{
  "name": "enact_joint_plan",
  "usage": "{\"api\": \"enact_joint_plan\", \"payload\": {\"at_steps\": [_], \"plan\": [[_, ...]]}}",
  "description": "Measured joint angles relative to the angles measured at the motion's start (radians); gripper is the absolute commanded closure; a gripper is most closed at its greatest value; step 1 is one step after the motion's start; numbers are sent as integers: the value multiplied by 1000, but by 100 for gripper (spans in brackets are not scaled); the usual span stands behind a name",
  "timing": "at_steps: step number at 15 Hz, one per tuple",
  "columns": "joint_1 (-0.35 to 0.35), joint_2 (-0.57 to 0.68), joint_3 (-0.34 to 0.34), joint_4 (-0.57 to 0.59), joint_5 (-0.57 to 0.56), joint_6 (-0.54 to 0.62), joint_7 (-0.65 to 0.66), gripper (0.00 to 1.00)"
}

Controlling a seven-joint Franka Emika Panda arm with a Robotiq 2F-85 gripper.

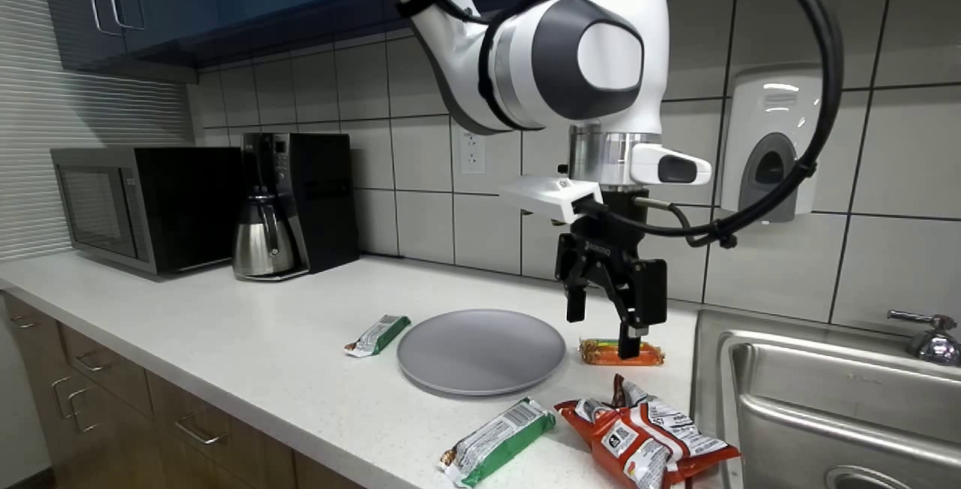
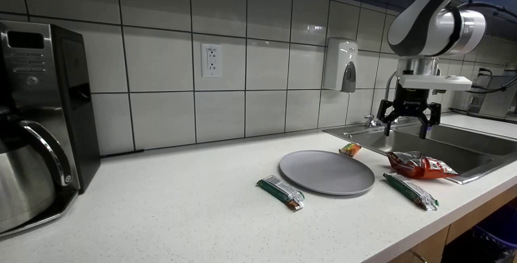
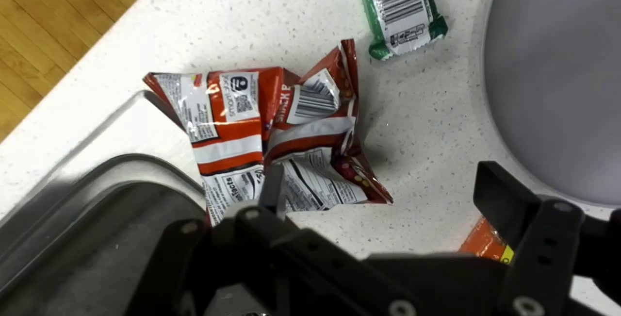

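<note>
My gripper (image 1: pixel 602 330) is open and empty above the counter, with its fingers pointing down. It also shows in the wrist view (image 3: pixel 383 187), fingers wide apart. A crumpled red snack bag (image 1: pixel 647 440) lies by the sink edge; in the wrist view the bag (image 3: pixel 233 148) is partly behind the left finger. An orange packet (image 1: pixel 610 353) lies near the plate, mostly hidden by the right finger in the wrist view (image 3: pixel 482 243). A grey round plate (image 2: pixel 327 172) lies empty. Two green-and-white wrapped bars (image 2: pixel 411 191) (image 2: pixel 280 192) lie on either side of it.
A steel sink (image 1: pixel 721 414) with a faucet handle (image 1: pixel 935 340) borders the counter. A coffee maker (image 1: pixel 323 200) and a microwave (image 1: pixel 188 203) stand farther along. A soap dispenser (image 2: pixel 340 65) and an outlet (image 2: pixel 211 61) are on the tiled wall.
</note>
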Motion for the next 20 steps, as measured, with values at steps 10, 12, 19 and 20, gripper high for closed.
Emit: {"api": "enact_joint_plan", "payload": {"at_steps": [10, 12, 19, 20], "plan": [[26, 114, 18, 35, 1, 181, 106, 0], [33, 143, 18, 66, 3, 185, 143, 0], [39, 263, 20, 216, 16, 182, 252, 0], [40, 283, 21, 240, 20, 180, 266, 0]]}}
